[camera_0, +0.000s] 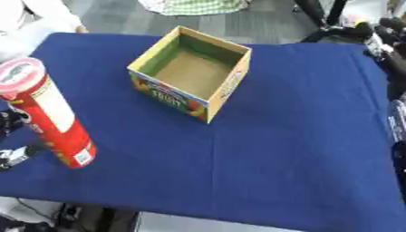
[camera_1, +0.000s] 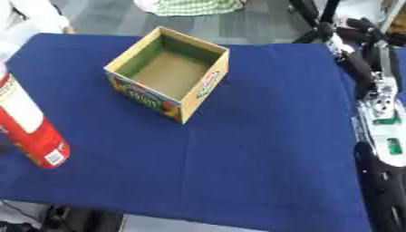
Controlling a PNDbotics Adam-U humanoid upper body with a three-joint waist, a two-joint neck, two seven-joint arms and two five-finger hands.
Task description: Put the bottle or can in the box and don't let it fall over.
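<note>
Tall red chip can (camera_0: pixel 54 118) w/ cream label panel and pale lid, standing on the blue cloth, upright so the lid is on top and the barcode end points down toward the near-left part of the cloth. Held at the left edge by left hand (camera_0: pixel 14 136): dark fingers (camera_0: pixel 17 156) seen behind and beside the can's lower half, one w/ a silver tip just left of the can's bottom end; hand mostly cut off by the view edge, so wrap around the can partly hidden, but fingers appear curled against it. Open cardboard box (camera_0: pixel 194 74), well apart from left hand, off to its right and farther from the robot; yellow rim, green inner walls, brown floor, printed fruit graphics on outer sides, standing upright w/ a corner toward the robot, nothing inside. Blue tablecloth (camera_0: pixel 293 136) under everything, bare betw. can and box. Right hand (camera_1: pixel 366 54) far from the can, across the table at the right edge, raised near the far-right corner; black fingers visible, whether straight or curled: can't tell. Right forearm (camera_1: pixel 384 122) below it, silver and white w/ green bits, running down the right side.
</note>
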